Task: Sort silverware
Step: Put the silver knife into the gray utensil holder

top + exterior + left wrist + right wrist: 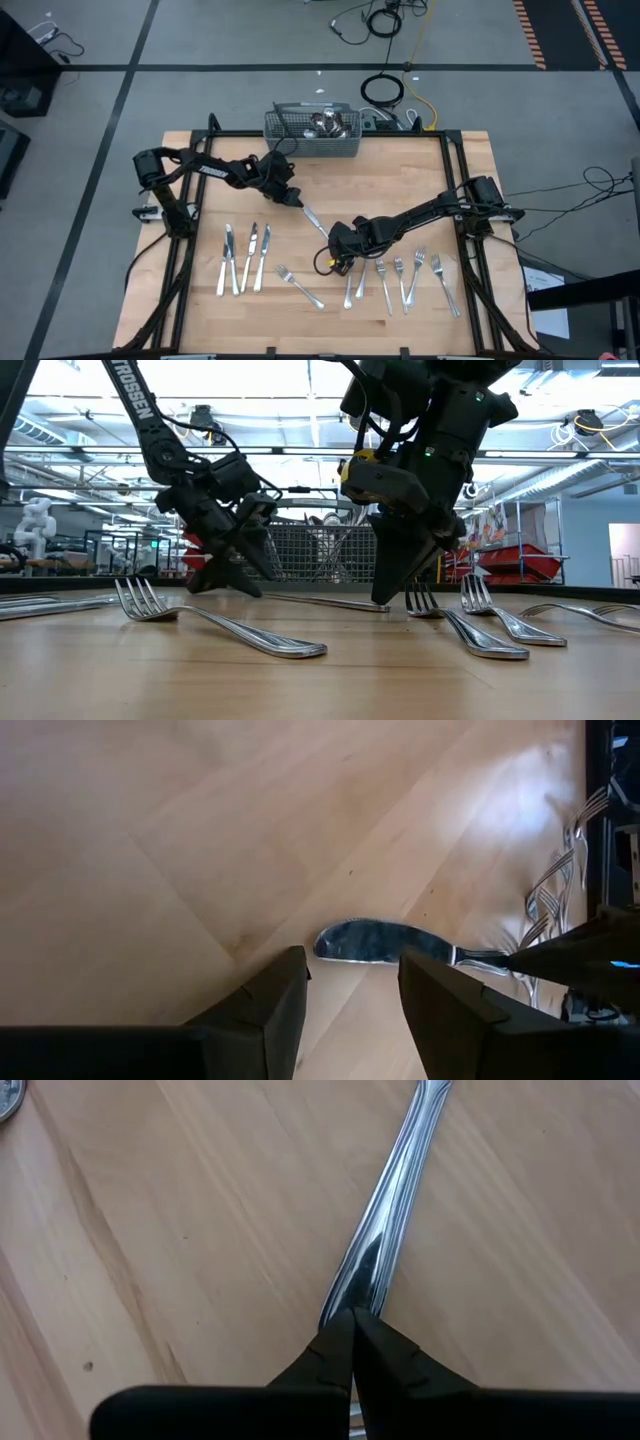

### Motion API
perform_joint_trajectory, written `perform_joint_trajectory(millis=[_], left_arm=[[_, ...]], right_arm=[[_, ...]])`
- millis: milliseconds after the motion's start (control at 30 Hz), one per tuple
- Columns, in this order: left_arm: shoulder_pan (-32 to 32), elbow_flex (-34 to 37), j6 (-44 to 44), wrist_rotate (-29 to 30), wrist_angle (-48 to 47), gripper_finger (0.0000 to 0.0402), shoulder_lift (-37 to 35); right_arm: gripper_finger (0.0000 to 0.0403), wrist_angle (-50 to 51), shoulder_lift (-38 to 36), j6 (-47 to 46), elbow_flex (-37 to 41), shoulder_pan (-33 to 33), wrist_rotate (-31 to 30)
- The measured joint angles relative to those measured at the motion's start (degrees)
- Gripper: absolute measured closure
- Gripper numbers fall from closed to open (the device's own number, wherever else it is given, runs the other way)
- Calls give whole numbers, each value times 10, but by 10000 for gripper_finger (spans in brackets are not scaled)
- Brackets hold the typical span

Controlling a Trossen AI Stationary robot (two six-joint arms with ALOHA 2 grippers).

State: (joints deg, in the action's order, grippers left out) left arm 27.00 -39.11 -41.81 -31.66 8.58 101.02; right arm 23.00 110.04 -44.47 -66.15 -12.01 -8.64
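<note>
High view, table: wooden table (200, 310) with both arms reaching toward its middle.
High view, basket: wire-mesh basket (312, 132) at the far edge, with silverware inside.
High view, knife in play: one table knife (313, 220) lies on the wood at the centre, between the two grippers.
High view, left gripper: left gripper (297, 202) sits at one end of that knife, jaws apart.
High view, right gripper: right gripper (330, 238) sits at the knife's other end.
High view, sorted knives: four knives (245, 260) lie side by side on the left near part of the table.
High view, sorted forks: a row of forks (410, 275) lies on the right near part; one lone fork (300, 287) lies between the two groups.
Low view: both grippers are down at the tabletop, basket behind them; forks in the foreground.
Left wrist view, fingers: the two dark fingers (270, 1010) stand released, with a clear gap, grasping nothing.
Left wrist view, knife: the blade lies flat on the wood just beyond the fingertips, not between them.
Right wrist view, claw: fingertips (335, 1345) clenched together, their tips at the end of the knife's handle; whether the handle is pinched cannot be told.
</note>
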Motion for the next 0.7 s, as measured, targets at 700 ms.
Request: perform_joint_trajectory(millis=[700], left_arm=[[-8, -2, -12, -9, 41, 253, 31]], right_arm=[[403, -3, 0, 21, 0, 0, 1]])
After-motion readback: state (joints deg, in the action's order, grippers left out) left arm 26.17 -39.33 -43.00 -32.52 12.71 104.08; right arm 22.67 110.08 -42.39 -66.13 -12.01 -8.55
